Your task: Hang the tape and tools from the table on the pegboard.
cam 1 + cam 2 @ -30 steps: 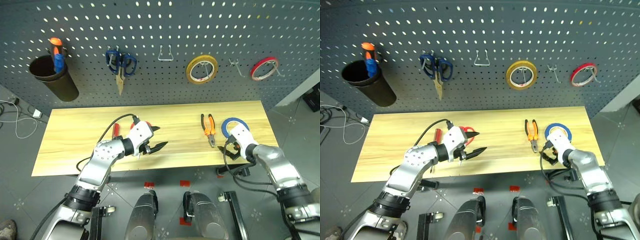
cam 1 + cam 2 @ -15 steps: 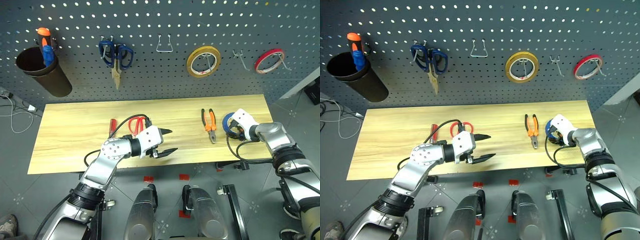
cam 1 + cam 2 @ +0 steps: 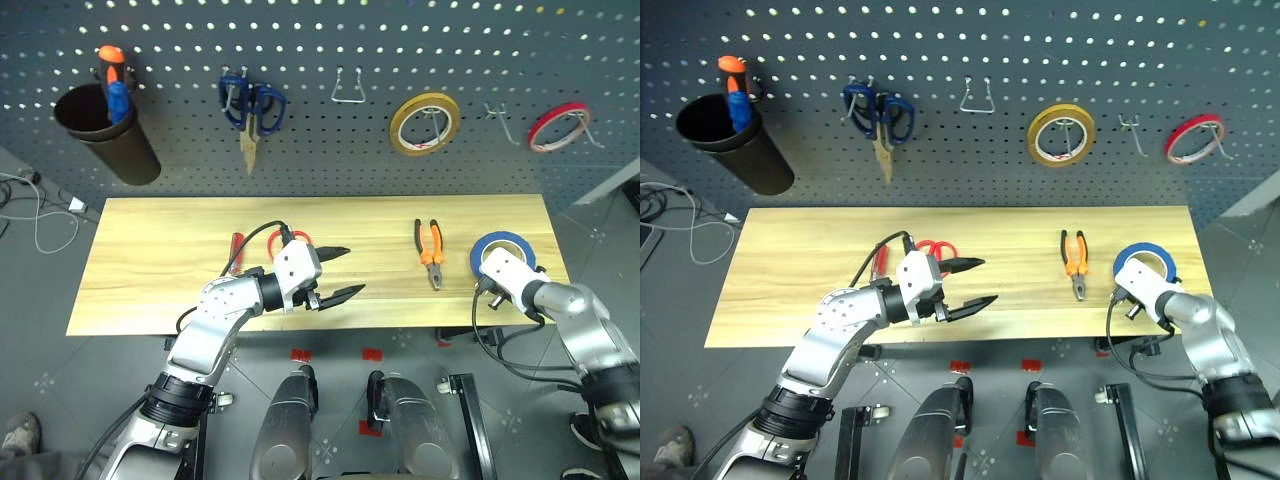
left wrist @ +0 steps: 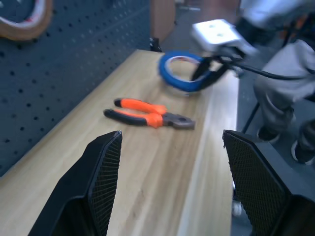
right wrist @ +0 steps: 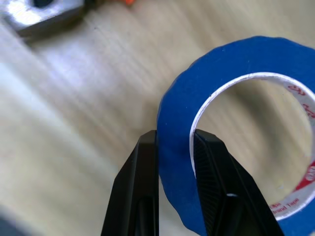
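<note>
The blue tape (image 3: 503, 248) sits at the right end of the table (image 3: 150, 260), its near edge held by my right gripper (image 3: 498, 262). In the right wrist view the two black fingers (image 5: 142, 162) are shut on the tape's band (image 5: 236, 54), one outside and one inside the ring. The pliers (image 3: 431, 252) lie just left of the tape. Red-handled scissors (image 3: 288, 238) and the red-handled screwdriver (image 3: 237, 248) lie mid-table behind my left gripper (image 3: 340, 272). It is open and empty, held level above the wood and pointing right toward the pliers (image 4: 147, 112). The pegboard (image 3: 330, 160) rises behind.
On the pegboard hang a black cup (image 3: 105, 130) holding an orange-and-blue tool, blue scissors (image 3: 250, 105), a bare wire hook (image 3: 347, 88), a yellow tape roll (image 3: 425, 122), a small bare hook (image 3: 500, 120) and a red tape roll (image 3: 560, 125). Cables lie on the floor at left.
My right gripper went from open beside the blue tape to shut on its band, and moved right with the tape. The left gripper rose slightly. The camera shifted.
</note>
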Motion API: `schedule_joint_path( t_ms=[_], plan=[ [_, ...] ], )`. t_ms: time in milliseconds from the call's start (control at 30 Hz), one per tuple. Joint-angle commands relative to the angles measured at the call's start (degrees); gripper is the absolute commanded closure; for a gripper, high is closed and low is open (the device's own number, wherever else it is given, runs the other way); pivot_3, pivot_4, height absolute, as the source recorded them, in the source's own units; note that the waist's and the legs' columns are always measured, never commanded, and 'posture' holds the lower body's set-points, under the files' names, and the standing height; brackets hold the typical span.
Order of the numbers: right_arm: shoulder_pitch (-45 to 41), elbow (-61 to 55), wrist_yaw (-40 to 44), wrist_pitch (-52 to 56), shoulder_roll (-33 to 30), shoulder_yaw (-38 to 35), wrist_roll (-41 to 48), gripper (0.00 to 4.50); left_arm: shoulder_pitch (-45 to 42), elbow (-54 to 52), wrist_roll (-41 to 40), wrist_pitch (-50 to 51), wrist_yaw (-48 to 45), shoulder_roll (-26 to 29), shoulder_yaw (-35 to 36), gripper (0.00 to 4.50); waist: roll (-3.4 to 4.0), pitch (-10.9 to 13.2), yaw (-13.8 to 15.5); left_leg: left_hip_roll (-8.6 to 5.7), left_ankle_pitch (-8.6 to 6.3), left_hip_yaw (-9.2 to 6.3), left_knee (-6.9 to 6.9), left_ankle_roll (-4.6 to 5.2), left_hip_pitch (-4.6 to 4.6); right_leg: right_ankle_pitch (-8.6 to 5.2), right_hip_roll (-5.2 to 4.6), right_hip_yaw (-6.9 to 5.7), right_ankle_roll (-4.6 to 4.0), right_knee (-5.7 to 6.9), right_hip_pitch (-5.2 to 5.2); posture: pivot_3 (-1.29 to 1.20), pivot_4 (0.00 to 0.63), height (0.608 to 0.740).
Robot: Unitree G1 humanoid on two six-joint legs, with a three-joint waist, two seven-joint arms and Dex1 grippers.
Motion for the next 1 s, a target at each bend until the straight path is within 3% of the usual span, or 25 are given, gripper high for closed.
schedule_joint_path(
  t_ms=[33, 200, 433, 667, 867, 1000],
  plan=[
    [6.3, -18.0, -7.4, -0.4, 2.1, -2.3, -5.8, 3.82, -1.4, -3.0, -2.6, 1.5, 2.7, -2.3, 2.0, 1.05, 0.01, 0.0, -0.5, 0.01, 0.00, 0.00, 0.01, -0.01, 0.02, 0.00, 0.01, 0.00, 0.02, 0.02, 0.01, -0.10, 0.342, 0.740],
    [3.9, -26.6, -16.3, -6.6, 7.1, 1.0, -13.3, 3.82, -5.7, -4.8, -7.0, 6.4, 6.6, -5.9, 5.2, 1.05, 0.02, 0.0, -1.3, 0.04, 0.09, 0.06, 0.03, -0.15, 0.08, -0.08, 0.08, 0.13, 0.46, 0.08, -0.03, -0.12, 0.333, 0.740],
    [-13.0, -8.5, -15.8, -14.9, 5.3, -0.4, -8.6, 3.82, -10.1, -4.7, -7.9, 8.4, 8.4, -6.8, 6.1, 1.05, -0.07, -0.1, -1.9, -0.02, 0.23, 0.09, 0.11, -0.08, 0.08, 0.16, 0.08, 0.20, 0.59, 0.08, 0.00, -0.09, 0.315, 0.740],
    [-20.7, 4.9, -11.2, -21.2, 6.3, -0.2, -0.3, 3.82, -10.0, -4.6, -7.1, 8.5, 8.7, -6.9, 5.8, 1.05, -0.07, -0.1, -2.0, -0.03, 0.24, 0.15, 0.05, -0.06, -0.02, 0.33, 0.03, 0.14, 0.25, -0.06, -0.02, -0.08, 0.310, 0.740],
    [-17.3, 0.7, -11.8, -16.9, 9.9, -0.6, 2.8, 1.77, -8.0, -4.2, -6.9, 9.4, 8.0, -5.1, 5.7, 1.05, -0.06, -0.1, -2.0, 0.00, 0.24, 0.10, 0.08, -0.06, -0.02, 0.33, 0.03, 0.08, 0.25, 0.02, -0.02, -0.08, 0.316, 0.740],
    [-10.6, -8.9, -12.3, -3.2, 15.7, -0.1, 4.9, 0.41, -4.2, -2.5, -5.0, 7.3, 3.3, 1.6, 6.4, 1.05, -0.04, -0.1, -2.1, 0.03, 0.24, 0.13, 0.09, -0.06, 0.01, 0.33, 0.05, 0.12, 0.24, 0.07, -0.02, -0.09, 0.326, 0.740]
  ],
)
